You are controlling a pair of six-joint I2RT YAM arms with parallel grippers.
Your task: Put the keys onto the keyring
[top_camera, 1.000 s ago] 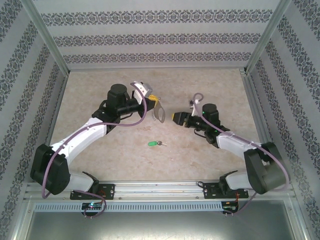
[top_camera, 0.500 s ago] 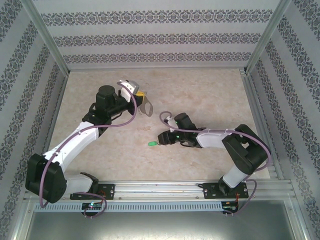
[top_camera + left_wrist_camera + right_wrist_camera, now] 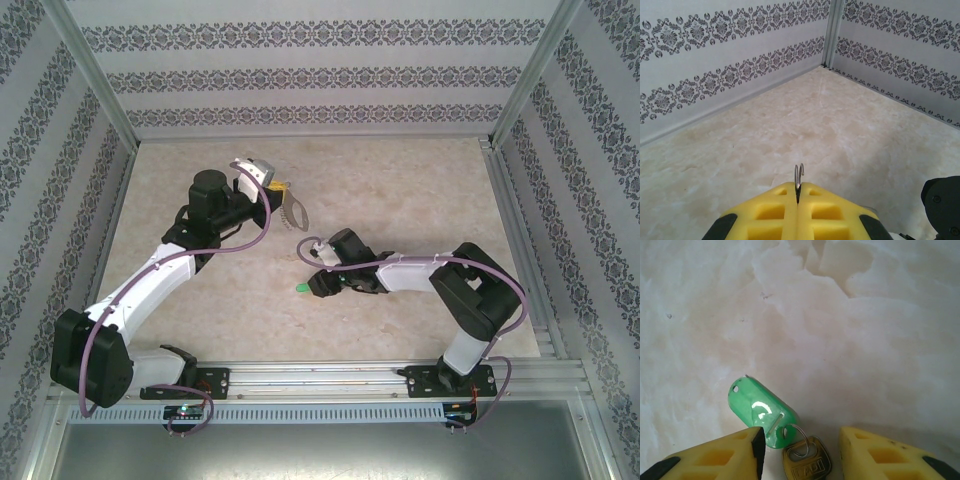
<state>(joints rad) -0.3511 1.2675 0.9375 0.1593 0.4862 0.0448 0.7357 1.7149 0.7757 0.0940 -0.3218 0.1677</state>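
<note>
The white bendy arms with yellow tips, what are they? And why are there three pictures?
They are two robot arms bolted to a table. Each ends in a gripper: two yellow fingers that pinch like tongs. One picture looks down from above. The other two come from little cameras on the wrists, so you see the fingers up close. The left gripper is shut, pinching a thin metal keyring and holding it off the table. The right gripper is open and low over the table, with a finger on each side of a key with a green tag lying there. It has not grabbed it.
</note>
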